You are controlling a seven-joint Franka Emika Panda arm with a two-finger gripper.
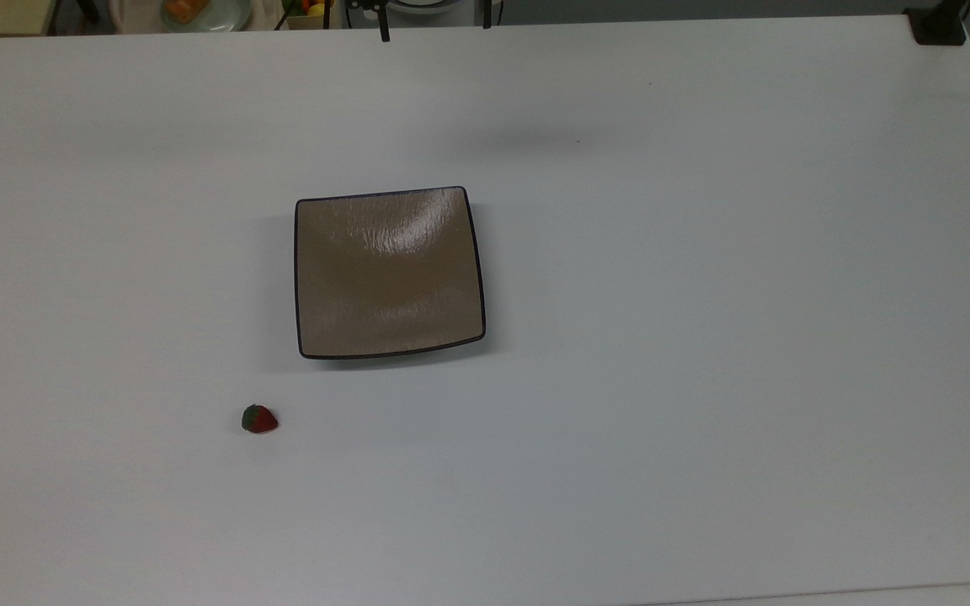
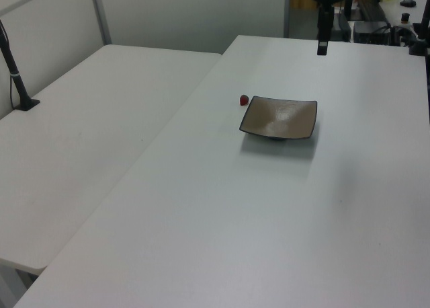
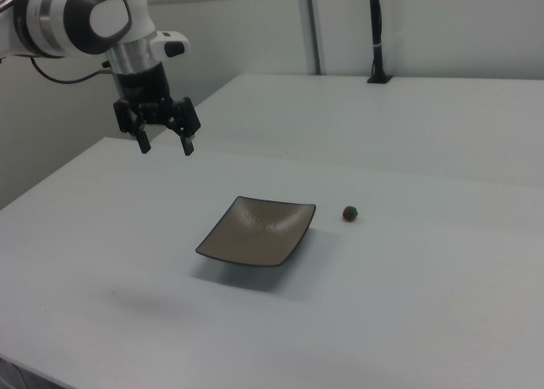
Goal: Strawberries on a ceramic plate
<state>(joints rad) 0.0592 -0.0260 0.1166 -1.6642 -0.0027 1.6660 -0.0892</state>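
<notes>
Right view, left to right: gripper (image 3: 167, 142) high above the table's (image 3: 408, 321) left side, jaws open, holding nothing. Plate (image 3: 257, 231) mid-table, empty. Strawberry (image 3: 349, 212) on bare tabletop just off the plate's right corner, apart from it. Nothing lies between them. A black post (image 3: 375, 32) stands at the adjoining table's far edge.

Soft, even overhead light fills all three views, leaving the white table (image 1: 704, 337) bright but slightly grey toward the lower edge of the top view. A pale glare patch sits on the ceramic plate (image 1: 390, 272) near its upper right, and the plate throws a faint shadow to its lower left. In the right view a blurred, dim shadow lies on the table at lower left.
</notes>
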